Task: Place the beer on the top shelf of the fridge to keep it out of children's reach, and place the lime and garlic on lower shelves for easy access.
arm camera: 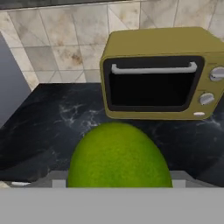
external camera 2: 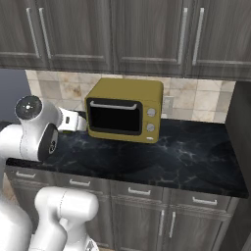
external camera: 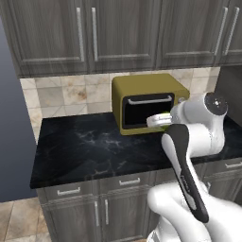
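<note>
The gripper [arm camera: 116,186] pinches the lime [arm camera: 118,157] between its jaws, close under the hand; ahead of it the yellow microwave [arm camera: 162,72] sits on the black counter [arm camera: 57,122].

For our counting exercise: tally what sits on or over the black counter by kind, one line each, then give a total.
Microwave: 1
Lime: 1, right in front of the hand camera, over the counter
Total: 2
</note>
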You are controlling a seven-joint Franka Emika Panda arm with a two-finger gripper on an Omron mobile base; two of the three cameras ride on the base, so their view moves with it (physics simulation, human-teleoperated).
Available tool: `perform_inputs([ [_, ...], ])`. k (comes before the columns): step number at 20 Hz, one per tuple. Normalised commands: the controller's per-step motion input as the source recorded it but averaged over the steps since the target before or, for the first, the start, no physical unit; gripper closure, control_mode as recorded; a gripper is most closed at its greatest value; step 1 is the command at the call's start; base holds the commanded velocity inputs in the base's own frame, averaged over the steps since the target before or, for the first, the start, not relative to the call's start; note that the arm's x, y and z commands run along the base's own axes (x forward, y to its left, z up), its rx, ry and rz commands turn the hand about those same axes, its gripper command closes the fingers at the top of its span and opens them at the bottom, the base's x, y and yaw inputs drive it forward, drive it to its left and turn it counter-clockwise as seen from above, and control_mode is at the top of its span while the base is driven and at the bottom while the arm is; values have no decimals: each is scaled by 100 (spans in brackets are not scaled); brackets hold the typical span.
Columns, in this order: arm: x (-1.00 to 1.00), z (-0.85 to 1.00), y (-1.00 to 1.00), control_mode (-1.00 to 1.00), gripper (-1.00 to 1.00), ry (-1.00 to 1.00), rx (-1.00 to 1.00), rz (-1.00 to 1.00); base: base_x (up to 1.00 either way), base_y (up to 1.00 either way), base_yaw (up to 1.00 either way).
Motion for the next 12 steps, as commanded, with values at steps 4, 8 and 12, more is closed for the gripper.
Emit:
perform_inputs([
  [4, -57, 31, 0, -100, 100, 6, -6, 0, 0, 0, 0],
  [8, -57, 8, 0, -100, 100, 5, -6, 0, 0, 0, 0],
  [12, -58, 0, -1, -100, 100, 2, -4, 0, 0, 0, 0],
])
